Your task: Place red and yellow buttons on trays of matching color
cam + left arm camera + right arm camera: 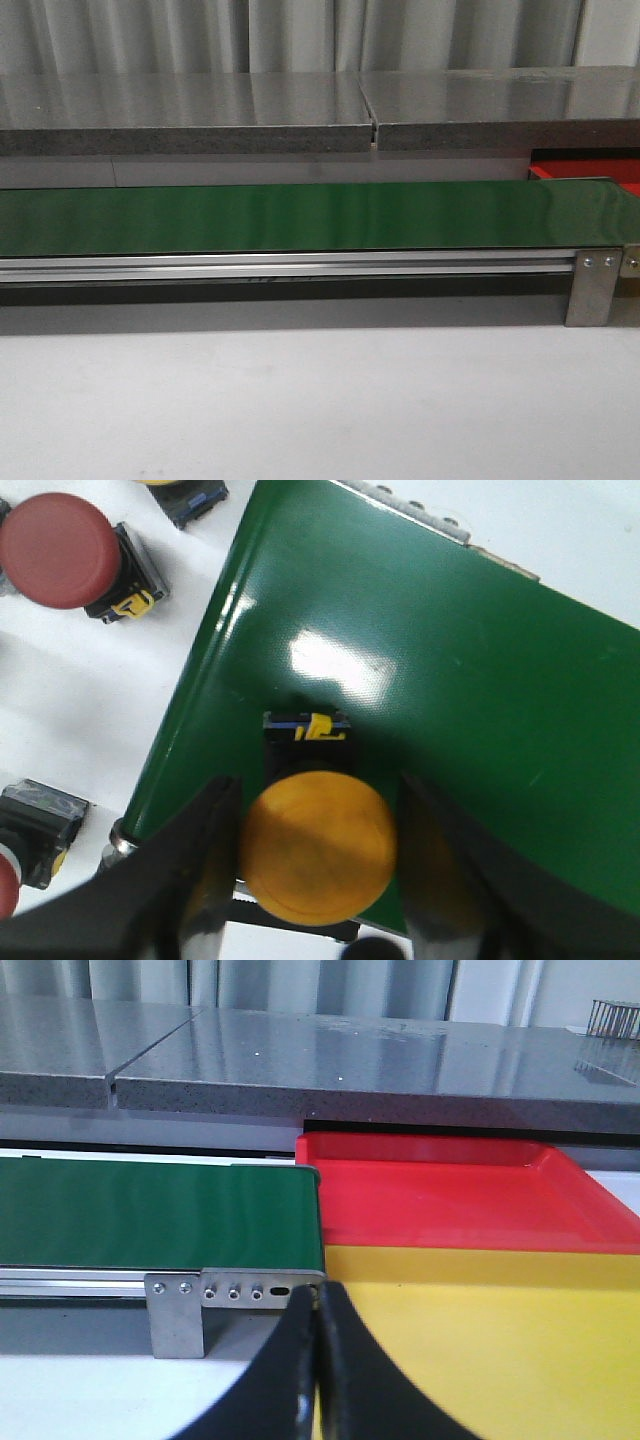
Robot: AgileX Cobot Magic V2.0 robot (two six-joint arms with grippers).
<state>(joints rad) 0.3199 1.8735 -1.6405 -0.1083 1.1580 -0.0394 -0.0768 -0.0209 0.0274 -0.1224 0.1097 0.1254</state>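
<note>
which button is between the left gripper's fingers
The yellow-capped button, sitting on the green belt. The red-capped button lies off the belt on the white surface, away from the left gripper.

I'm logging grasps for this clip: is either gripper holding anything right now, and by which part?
The left gripper has its fingers on either side of the yellow button, at its cap; firm contact cannot be told. The right gripper is shut on nothing.

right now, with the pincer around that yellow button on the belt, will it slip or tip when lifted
Probably some slip risk: the yellow button has a smooth, rounded cap between the left pincer fingers. It looks rigid, so it should not deform. Its cap is wider than its dark body, so it may tip if set down on the green belt carelessly.
</note>
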